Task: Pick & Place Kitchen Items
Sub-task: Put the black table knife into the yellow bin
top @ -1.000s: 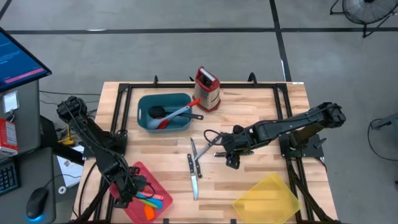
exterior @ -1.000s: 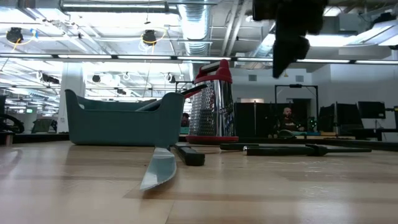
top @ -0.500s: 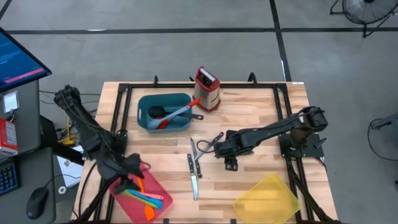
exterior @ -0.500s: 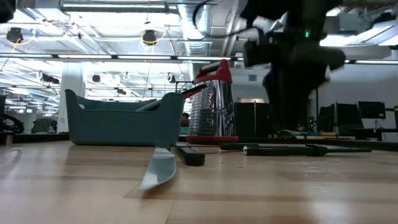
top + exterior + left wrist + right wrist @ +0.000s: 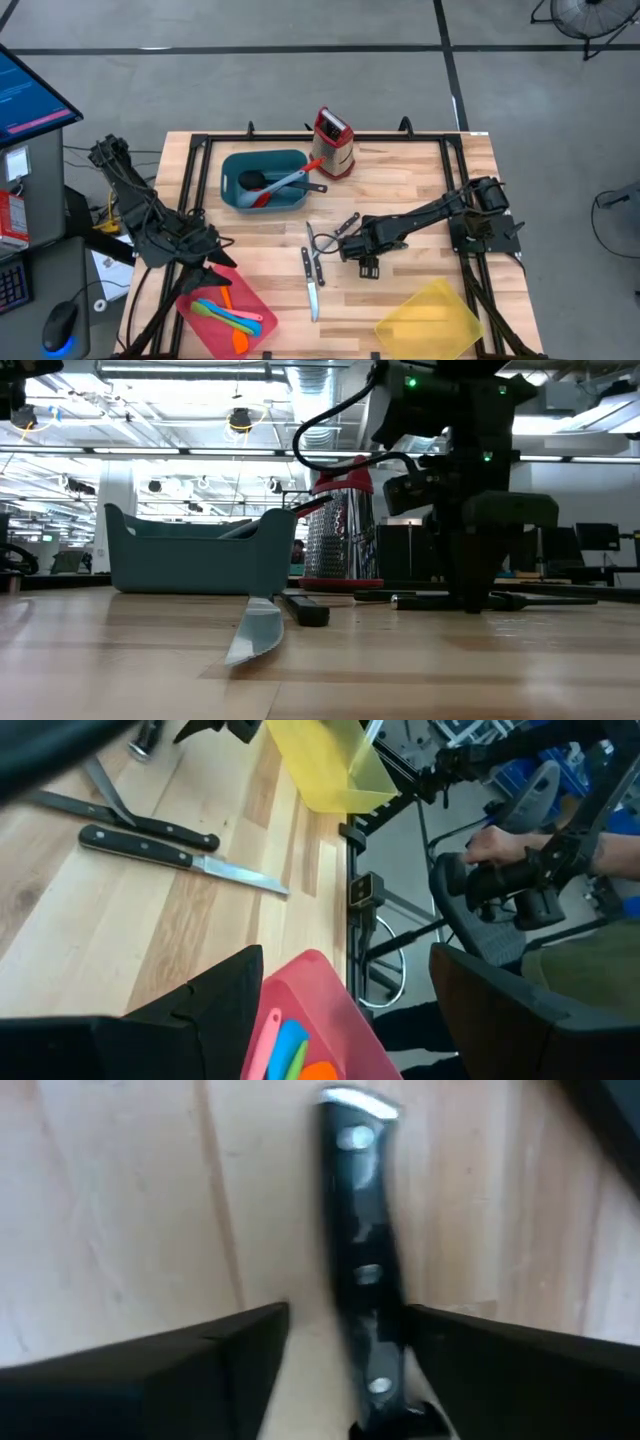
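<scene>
bright ceiling lights and ducts fill the room behind the wooden table point(image 5: 400, 185), whose middle carries three black-handled knives. the right gripper point(image 5: 352, 243) is down at the table's centre, its jaws apart and straddling the riveted handle of one knife point(image 5: 362, 1270) without pinching it yet. two more knives lie just beside it: one point(image 5: 312, 285) pointing toward the near edge, another point(image 5: 314, 250) crossing next to it. a teal tray point(image 5: 262, 180) near the far edge holds a black ladle point(image 5: 252, 181) and spoons; the steel grater point(image 5: 333, 143) stands beside it. the left gripper point(image 5: 205, 262) hovers off the near-left corner with fingers spread wide and empty, above the red tray point(image 5: 222, 318) holding small coloured utensils point(image 5: 232, 318).

the likely trouble: the handle looks off-centre between the fingers, so closing may twist the knife or let it slip flat. the neighbouring blades are close enough to be nudged or dragged along.
</scene>
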`<state>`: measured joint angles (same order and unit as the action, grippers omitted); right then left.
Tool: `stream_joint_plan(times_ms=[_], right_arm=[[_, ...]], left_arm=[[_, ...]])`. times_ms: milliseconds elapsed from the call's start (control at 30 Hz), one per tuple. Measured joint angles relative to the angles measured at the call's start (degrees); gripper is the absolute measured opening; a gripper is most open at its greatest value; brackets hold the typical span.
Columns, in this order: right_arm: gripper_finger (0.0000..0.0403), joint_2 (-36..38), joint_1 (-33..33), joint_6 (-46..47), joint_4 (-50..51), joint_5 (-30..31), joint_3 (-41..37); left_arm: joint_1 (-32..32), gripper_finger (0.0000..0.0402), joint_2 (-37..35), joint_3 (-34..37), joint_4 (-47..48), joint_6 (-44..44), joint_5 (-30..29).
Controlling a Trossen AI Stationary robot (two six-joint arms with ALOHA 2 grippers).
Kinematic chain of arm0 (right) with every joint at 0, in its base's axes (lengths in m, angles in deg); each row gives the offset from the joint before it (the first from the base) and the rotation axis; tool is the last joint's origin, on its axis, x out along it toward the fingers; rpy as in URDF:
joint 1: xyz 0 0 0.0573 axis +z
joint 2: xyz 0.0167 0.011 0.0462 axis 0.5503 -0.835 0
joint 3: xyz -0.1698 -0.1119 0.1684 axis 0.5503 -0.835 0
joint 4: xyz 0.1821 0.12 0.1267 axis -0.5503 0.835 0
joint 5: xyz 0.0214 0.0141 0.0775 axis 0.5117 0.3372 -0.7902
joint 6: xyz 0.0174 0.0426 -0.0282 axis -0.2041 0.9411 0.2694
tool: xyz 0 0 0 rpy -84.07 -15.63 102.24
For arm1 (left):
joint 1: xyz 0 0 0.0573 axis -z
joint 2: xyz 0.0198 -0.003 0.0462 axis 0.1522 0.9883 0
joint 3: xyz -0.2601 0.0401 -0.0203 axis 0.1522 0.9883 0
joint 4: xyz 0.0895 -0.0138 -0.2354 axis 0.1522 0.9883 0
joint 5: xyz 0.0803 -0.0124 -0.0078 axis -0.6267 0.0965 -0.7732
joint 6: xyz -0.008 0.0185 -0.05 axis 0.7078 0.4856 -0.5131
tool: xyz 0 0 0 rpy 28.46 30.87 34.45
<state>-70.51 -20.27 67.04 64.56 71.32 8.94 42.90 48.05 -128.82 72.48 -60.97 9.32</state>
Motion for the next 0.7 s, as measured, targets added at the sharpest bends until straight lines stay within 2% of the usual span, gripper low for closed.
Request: stream_joint_plan(times_ms=[133,167,467,700], right_arm=[[0.0091,0.35,-0.13,0.20,-0.42,-0.40,-0.17],[0.0077,0.39,-0.25,0.18,-0.53,-0.56,-0.17],[0.0078,0.65,-0.17,-0.15,-0.80,0.01,4.95],[0.0078,8.53,-0.13,0.20,-3.34,1.11,9.17]], left_arm=[[0.00,0.0269,0.26,0.00,0.02,0.12,-0.46],[0.00,0.0268,0.26,0.00,0.01,0.13,-0.59],[0.00,0.0268,0.33,0.00,0.00,0.11,-4.14],[0.00,0.0268,0.35,0.00,-0.02,0.11,-5.02]])
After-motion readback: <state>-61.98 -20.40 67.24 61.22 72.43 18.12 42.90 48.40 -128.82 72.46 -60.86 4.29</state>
